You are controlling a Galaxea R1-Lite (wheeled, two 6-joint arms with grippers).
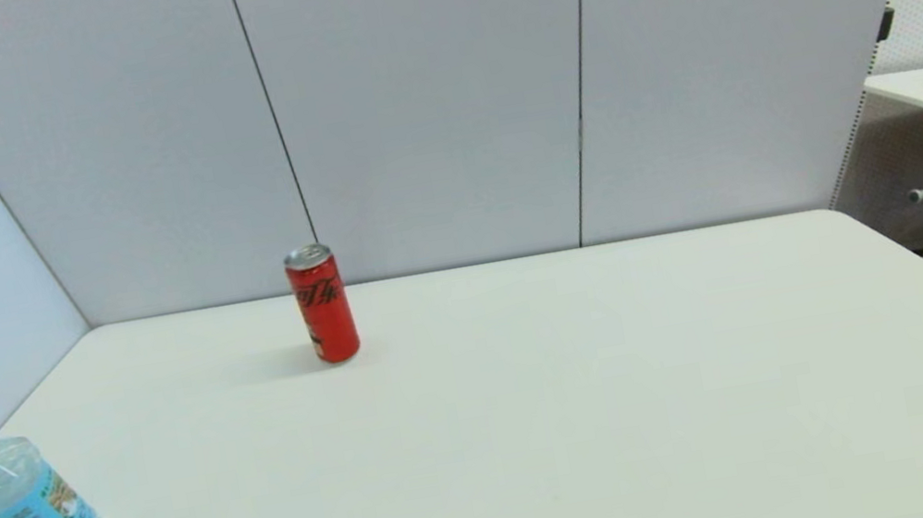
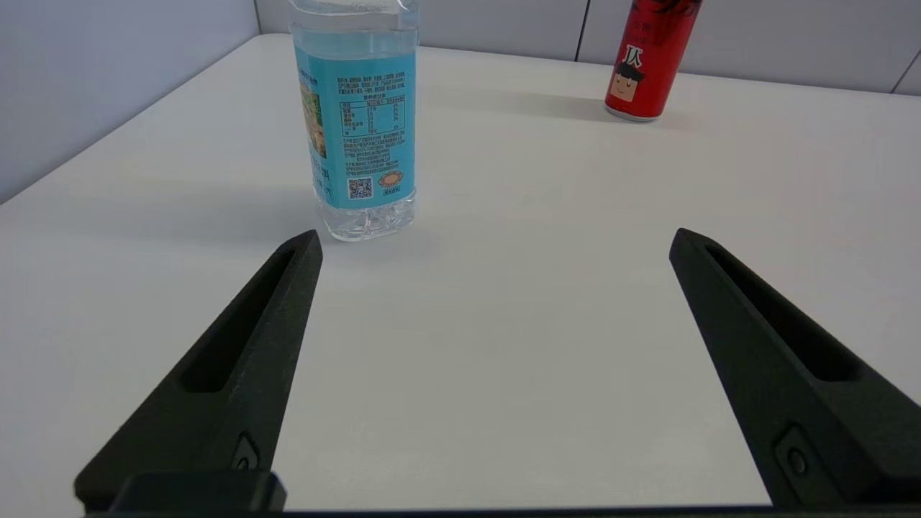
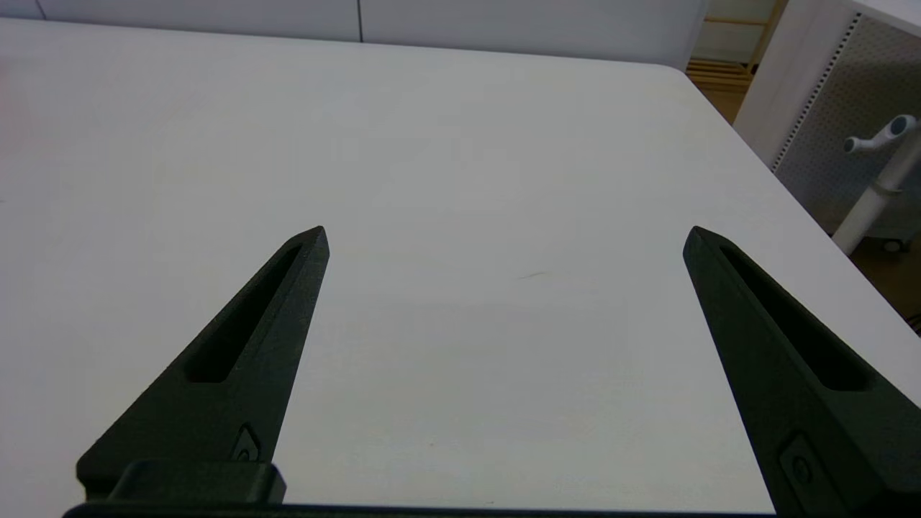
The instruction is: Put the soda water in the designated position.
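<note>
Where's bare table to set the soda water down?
Bare table runs from the red can rightward to the far edge, also the near middle. Only the left side is taken: soda water at the near-left edge, can at the back.

soda water (image 1: 22, 515) upright, table's (image 1: 592, 425) left edge | red can (image 1: 322, 304) upright, far-centre

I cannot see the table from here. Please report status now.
Left gripper open, short of soda water. Right gripper open, empty, over bare table. Bottle upright, untouched. Red can stands apart, not blocking.
</note>
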